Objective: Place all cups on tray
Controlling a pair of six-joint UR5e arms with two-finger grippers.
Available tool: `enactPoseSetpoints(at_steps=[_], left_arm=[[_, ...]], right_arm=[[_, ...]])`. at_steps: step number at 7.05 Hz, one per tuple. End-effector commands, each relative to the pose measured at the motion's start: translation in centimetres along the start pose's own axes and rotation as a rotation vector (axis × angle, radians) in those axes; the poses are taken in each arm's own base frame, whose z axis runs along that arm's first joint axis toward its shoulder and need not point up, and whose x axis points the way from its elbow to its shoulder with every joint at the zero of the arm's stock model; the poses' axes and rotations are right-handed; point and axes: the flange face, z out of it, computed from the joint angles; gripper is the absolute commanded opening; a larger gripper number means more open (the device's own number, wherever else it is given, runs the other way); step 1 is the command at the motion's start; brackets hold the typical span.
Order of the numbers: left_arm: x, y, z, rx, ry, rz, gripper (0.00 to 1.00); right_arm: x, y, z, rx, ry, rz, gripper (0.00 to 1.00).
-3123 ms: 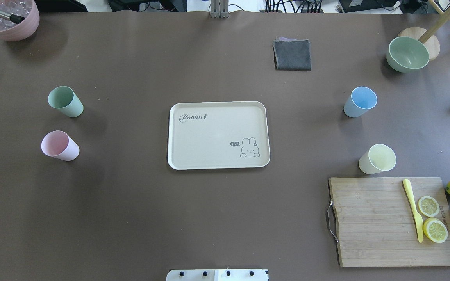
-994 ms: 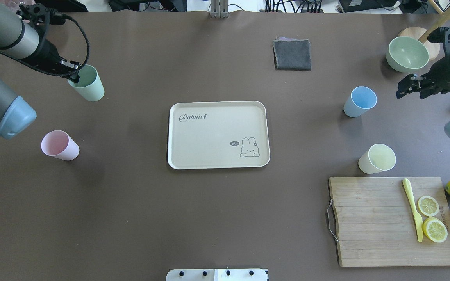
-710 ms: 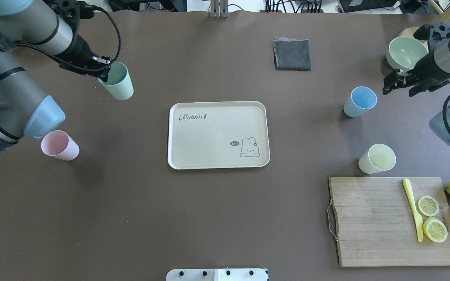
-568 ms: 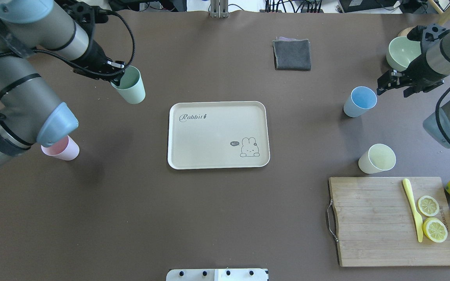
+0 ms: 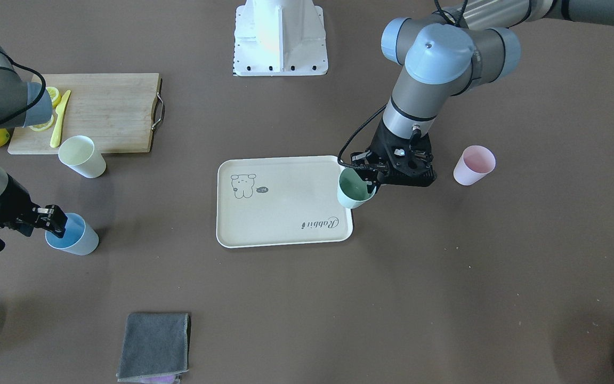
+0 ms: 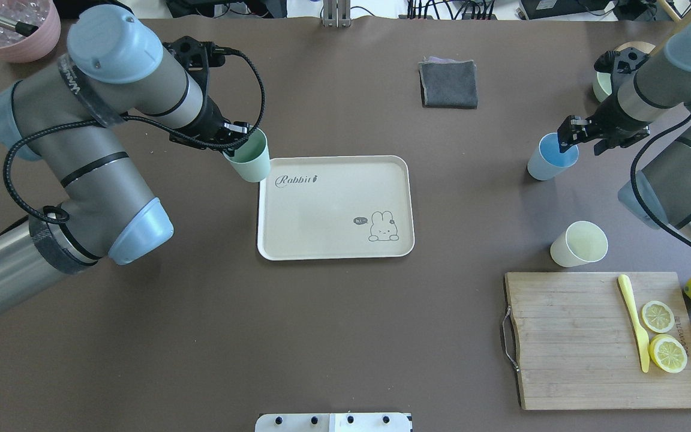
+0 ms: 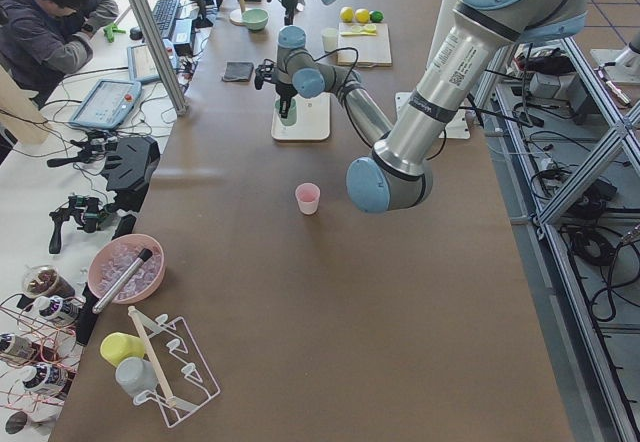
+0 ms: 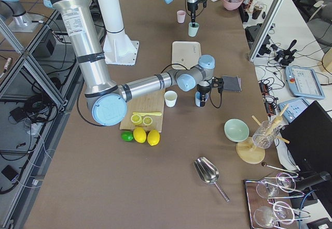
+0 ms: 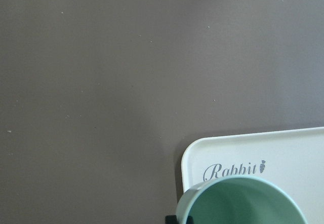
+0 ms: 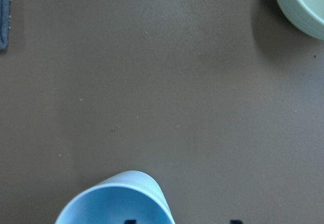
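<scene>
Elbow of left arm (image 6: pixel 90 192) hides pink cup (image 5: pixel 474 165) — overhead only.

1. A robotics lab is being recorded: a left arm (image 6: pixel 99 150) and a right arm (image 6: pixel 681 180) are being carried on a white pedestal (image 5: pixel 280 37) at a table (image 6: pixel 345 336) sheeted in brown.
2. The cell is being framed by aluminium posts (image 7: pixel 152 37).
3. A side bench (image 7: pixel 40 197) is being occupied by a seated operator (image 7: pixel 50 17), a teach pendant (image 7: pixel 105 102), a keyboard (image 7: pixel 163 12) and loose cables (image 7: pixel 95 147).
</scene>
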Motion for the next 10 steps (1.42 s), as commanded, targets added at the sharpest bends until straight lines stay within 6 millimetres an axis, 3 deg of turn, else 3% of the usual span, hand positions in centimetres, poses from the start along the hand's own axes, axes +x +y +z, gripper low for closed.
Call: enactPoseSetpoints(at_steps=[1, 4, 5, 7, 8, 9, 10], left_arm=[[1.6, 2.0, 2.6, -0.007, -0.024, 0.013, 0.00], [1.9, 3.0, 4.6, -0.020, -0.046, 0.021, 0.00], [1.8, 1.9, 4.8, -0.004, -0.035, 0.018, 0.00], [0.5, -1.2, 5.7, 0.040, -0.018, 0.000, 0.00], [-0.1, -1.8, 7.1, 0.048, -0.010, -0.002, 0.00], [-0.3, -1.8, 8.2, 0.062, 0.023, 0.006, 0.29], [0.1, -1.7, 8.1, 0.067, 0.038, 0.009, 0.65]], right_arm=[[-0.6, 0.5, 0.5, -0.001, 0.006, 0.025, 0.00], [-7.6, -0.1, -5.9, 0.027, -0.094, 0.119, 0.00], [-10.0, -0.6, -8.0, 0.022, -0.088, 0.129, 0.00], [-13.2, -0.9, -9.9, 0.030, -0.115, 0.161, 0.00], [-17.0, 0.0, -10.3, 0.022, -0.145, 0.190, 0.00], [-20.2, 1.3, -10.3, 0.006, -0.165, 0.214, 0.00], [-22.4, 2.1, -10.3, 0.009, -0.173, 0.232, 0.00]])
